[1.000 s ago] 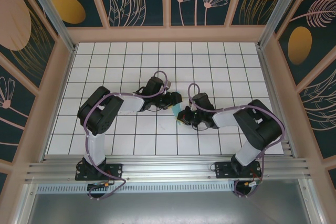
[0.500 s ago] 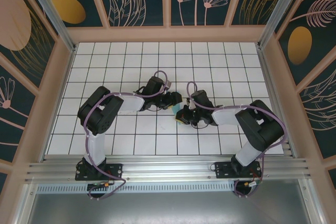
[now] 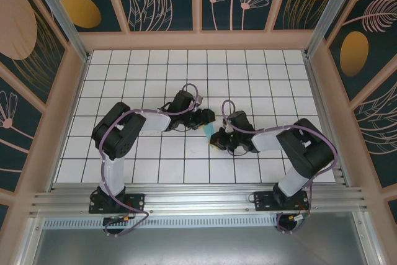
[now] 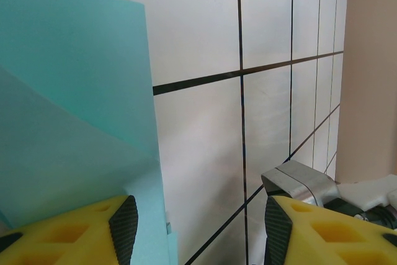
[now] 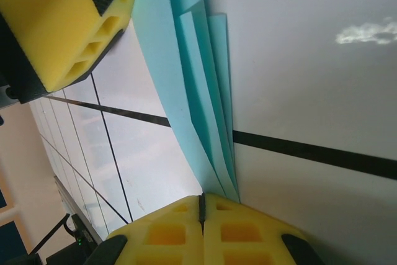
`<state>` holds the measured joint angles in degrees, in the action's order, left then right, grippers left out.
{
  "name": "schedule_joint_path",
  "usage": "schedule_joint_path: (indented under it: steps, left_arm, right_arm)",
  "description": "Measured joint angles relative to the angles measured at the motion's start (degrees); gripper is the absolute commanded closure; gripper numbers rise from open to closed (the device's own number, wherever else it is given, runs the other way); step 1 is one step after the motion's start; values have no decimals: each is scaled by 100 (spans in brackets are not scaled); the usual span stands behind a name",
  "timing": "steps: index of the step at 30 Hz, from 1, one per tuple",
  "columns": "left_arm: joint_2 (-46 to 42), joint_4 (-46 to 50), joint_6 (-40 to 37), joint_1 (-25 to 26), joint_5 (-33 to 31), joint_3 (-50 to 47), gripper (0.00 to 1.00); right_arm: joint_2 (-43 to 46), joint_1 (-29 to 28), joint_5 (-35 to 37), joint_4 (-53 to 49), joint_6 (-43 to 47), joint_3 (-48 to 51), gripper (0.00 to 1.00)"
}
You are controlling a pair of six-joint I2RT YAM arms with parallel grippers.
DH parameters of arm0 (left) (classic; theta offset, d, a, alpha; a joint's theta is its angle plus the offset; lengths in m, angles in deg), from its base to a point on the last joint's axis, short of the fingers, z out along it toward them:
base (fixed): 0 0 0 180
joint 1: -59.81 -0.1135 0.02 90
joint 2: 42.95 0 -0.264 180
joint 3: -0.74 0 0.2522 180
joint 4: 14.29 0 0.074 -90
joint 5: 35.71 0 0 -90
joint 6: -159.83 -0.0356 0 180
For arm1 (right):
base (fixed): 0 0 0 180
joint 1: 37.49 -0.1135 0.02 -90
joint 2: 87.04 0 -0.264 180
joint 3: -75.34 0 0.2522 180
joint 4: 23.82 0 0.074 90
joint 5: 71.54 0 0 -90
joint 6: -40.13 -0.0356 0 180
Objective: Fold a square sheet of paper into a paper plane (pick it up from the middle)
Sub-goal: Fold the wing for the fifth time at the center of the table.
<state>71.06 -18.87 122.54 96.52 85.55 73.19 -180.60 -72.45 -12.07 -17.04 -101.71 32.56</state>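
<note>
- Top external view puts the sheet of paper (image 3: 209, 130), teal and folded into layers, at the centre of the frame over the white grid table (image 3: 155, 79), with one arm on each side. I cannot tell whether it touches the table.
- Right wrist view: the right gripper (image 5: 201, 206) is clamped on the sheet's end at the bottom of the frame. Several layers fan out from the closed pads toward the top.
- Left wrist view: the left gripper (image 4: 195, 221) has its jaws apart and pinches nothing. The sheet fills the left half of the frame, its edge just beside the inner face of the finger (image 4: 124, 228) at lower left.
- Step in hand, as I judge it: getting the open jaws onto the layered fold so that a crease can be set.
- To do it well: hold the right grip firm, bring the left jaws squarely over all the layers with the edges lined up, and close only once the paper sits mid-gap.
- Thin paper like this is likely to buckle or shear its layers if it is tugged sideways.
</note>
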Motion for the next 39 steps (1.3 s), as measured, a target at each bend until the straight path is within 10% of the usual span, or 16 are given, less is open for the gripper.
schedule_joint_path:
  steps: [39]
  left_arm:
    - [7, 59, -17, 0, 4, 26, 41]
  right_arm:
    - [400, 37, -61, -675, 98, 50, 95]
